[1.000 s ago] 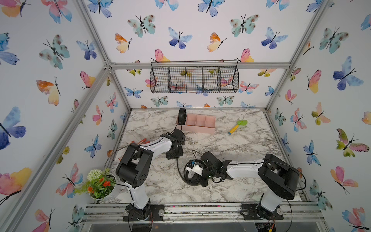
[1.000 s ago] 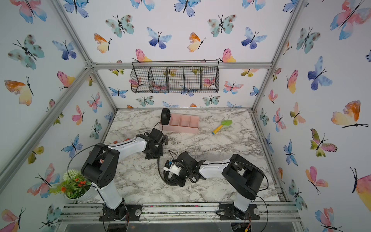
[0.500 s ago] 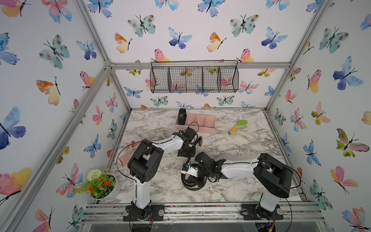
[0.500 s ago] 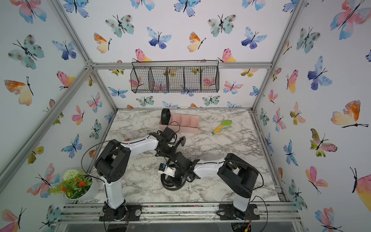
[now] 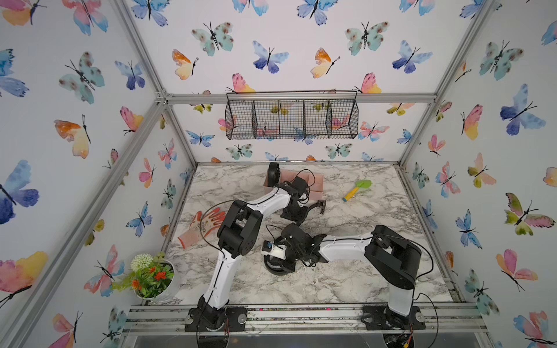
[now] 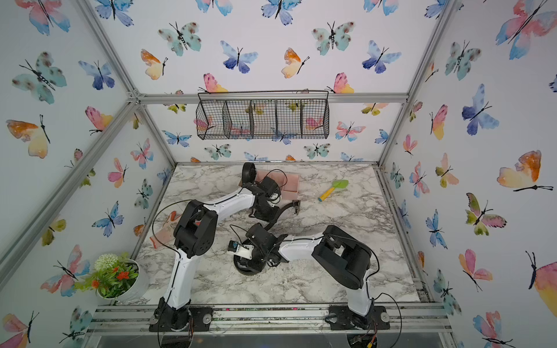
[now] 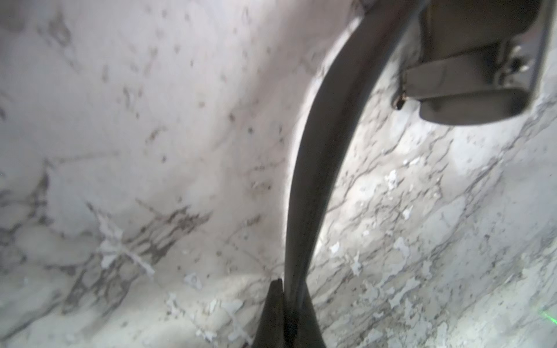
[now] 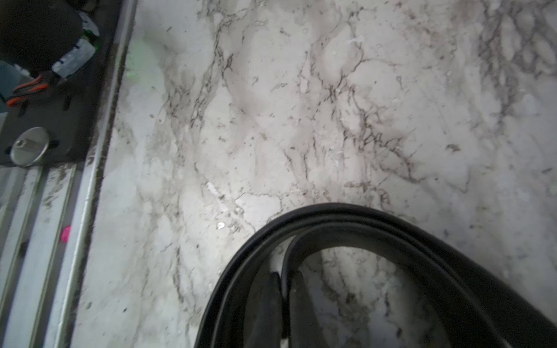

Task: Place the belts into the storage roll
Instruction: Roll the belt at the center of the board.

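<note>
A black belt is partly coiled on the marble near the table's middle [image 5: 278, 268] [image 6: 250, 266]. Its free strap [image 7: 310, 180] rises to my left gripper [image 7: 286, 286], which is shut on it short of the silver-buckle end [image 5: 321, 206]. My right gripper [image 8: 284, 275] sits inside the coil, shut on an inner turn of it [image 8: 346, 238]. In both top views the right wrist covers the coil. A second belt, rolled up, stands on edge at the left end of the pink storage roll [image 5: 316, 183] [image 6: 291, 183]. That rolled belt [image 5: 273, 173] partly hides the end compartment.
A green and yellow toy shovel [image 5: 357, 189] lies right of the tray. An orange glove [image 5: 208, 223] lies at the left edge, with a potted plant [image 5: 153, 277] at the front left. A black wire basket [image 5: 291, 119] hangs on the back wall. The left arm's elbow overhangs the left part of the table.
My left gripper has swung right and toward the tray, drawing the strap's buckle end with it. The right gripper and the coil have shifted a little to the left.
</note>
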{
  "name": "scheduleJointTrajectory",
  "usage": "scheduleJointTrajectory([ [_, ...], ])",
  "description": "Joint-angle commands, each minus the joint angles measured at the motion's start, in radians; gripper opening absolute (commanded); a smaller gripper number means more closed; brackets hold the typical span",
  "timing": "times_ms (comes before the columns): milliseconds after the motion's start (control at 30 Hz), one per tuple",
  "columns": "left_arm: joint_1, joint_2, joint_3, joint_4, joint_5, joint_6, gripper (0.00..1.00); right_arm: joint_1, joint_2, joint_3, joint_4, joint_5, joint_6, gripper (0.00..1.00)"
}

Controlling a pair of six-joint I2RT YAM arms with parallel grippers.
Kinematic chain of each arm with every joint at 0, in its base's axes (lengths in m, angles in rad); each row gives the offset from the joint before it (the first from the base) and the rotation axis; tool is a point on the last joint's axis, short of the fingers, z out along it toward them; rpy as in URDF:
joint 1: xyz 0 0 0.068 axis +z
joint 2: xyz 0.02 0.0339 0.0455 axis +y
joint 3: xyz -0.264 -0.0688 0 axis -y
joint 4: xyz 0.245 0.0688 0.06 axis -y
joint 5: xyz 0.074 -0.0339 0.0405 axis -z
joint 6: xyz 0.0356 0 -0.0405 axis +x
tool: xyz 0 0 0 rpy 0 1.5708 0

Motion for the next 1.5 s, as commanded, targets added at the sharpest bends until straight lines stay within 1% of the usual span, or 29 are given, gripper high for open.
scheduleJointTrajectory([
  [0,-0.005,0.065,0.116,-0.069,0.081,0.055,0.00,0.006,0.034,0.040,-0.050,0.047,-0.031,0.03],
  [133,-0.021,0.094,0.152,-0.070,0.108,0.058,0.00,0.008,-0.017,-0.027,-0.005,0.061,-0.010,0.03],
  [300,-0.071,0.134,0.184,-0.068,0.133,0.049,0.00,0.030,-0.082,-0.090,0.027,0.095,0.001,0.03],
  [433,-0.116,0.153,0.199,-0.051,0.144,0.029,0.00,0.047,-0.097,-0.092,0.021,0.111,0.008,0.04],
  [567,-0.144,0.201,0.283,-0.069,0.151,0.007,0.00,0.060,-0.096,-0.073,0.000,0.127,0.015,0.04],
  [700,-0.153,0.242,0.350,-0.083,0.163,-0.008,0.00,0.069,-0.099,-0.071,-0.002,0.153,0.025,0.04],
  [933,-0.153,0.215,0.325,-0.055,0.147,-0.013,0.00,0.068,-0.162,-0.182,0.051,0.215,0.064,0.04],
  [1167,-0.148,0.170,0.274,-0.036,0.094,-0.021,0.00,0.069,-0.203,-0.322,0.196,0.233,0.108,0.04],
  [1333,-0.131,0.132,0.218,-0.005,0.089,-0.039,0.00,0.068,-0.205,-0.395,0.289,0.243,0.133,0.03],
  [1400,-0.130,0.121,0.208,-0.010,0.089,-0.035,0.02,0.069,-0.201,-0.408,0.306,0.245,0.138,0.03],
  [1467,-0.129,0.105,0.197,-0.023,0.076,-0.029,0.09,0.069,-0.188,-0.408,0.304,0.251,0.143,0.03],
])
